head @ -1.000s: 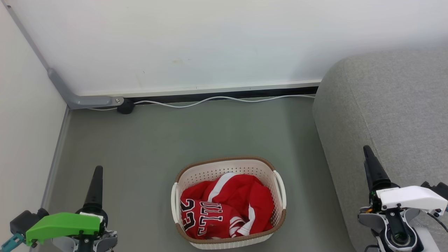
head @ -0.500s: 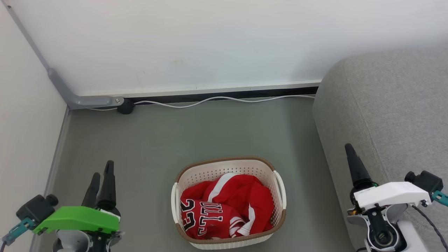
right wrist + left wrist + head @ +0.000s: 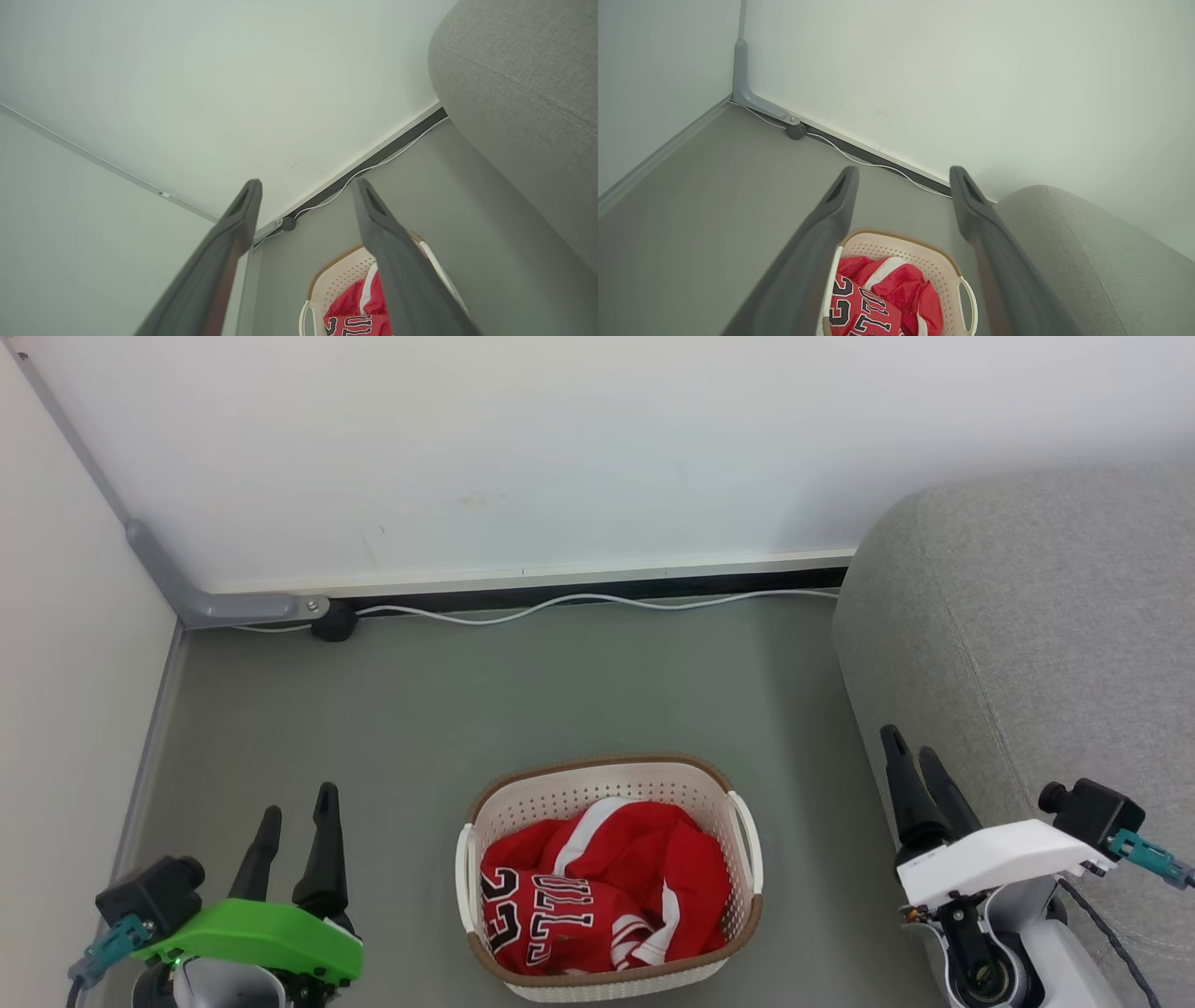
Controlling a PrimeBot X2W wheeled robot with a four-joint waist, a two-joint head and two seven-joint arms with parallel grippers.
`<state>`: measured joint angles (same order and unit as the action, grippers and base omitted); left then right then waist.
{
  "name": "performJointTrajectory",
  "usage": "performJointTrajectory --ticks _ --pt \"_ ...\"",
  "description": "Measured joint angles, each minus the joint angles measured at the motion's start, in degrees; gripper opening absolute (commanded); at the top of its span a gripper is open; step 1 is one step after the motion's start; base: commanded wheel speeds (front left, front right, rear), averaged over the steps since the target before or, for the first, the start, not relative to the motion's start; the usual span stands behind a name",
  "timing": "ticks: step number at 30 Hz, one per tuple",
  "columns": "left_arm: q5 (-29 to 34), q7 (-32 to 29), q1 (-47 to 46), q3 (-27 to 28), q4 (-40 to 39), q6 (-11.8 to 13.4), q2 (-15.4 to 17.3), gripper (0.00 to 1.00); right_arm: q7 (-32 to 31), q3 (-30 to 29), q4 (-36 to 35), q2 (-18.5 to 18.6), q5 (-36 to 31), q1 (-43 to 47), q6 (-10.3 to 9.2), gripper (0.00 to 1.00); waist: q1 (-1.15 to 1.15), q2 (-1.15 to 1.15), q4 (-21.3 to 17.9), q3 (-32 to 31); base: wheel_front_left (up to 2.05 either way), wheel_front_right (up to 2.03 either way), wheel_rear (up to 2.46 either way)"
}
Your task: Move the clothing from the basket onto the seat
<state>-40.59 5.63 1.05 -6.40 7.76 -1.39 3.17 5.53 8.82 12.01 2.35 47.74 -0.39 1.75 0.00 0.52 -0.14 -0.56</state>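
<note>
Two hands sit low in the head view. The left hand [image 3: 299, 801] is at lower left, fingers spread and gripping nothing. The right hand [image 3: 906, 741] is at lower right, just beside the seat [image 3: 1046, 635], fingers wide apart and empty. Between them the basket [image 3: 597, 763] rests on the floor [image 3: 467, 691], the clothing [image 3: 607, 877] bunched inside, lettering showing.

Over to the left wrist view: fingers wide apart, basket [image 3: 924, 261] and clothing [image 3: 882, 298] low between them, seat [image 3: 1087, 261] at right.

Right wrist view now: fingers parted, basket [image 3: 345, 275] holding the clothing [image 3: 359, 308] at the bottom, seat [image 3: 523, 93] upper right.
</note>
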Motion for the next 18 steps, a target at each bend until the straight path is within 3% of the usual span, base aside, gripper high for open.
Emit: performJointTrajectory --ticks 18 --pt "13.9 3.6 1.5 -2.4 -1.3 3.0 0.0 1.0 3.6 4.8 -0.6 0.3 -13.6 0.0 -1.78 1.0 0.0 0.0 0.0 -0.3 0.0 0.0 0.0"
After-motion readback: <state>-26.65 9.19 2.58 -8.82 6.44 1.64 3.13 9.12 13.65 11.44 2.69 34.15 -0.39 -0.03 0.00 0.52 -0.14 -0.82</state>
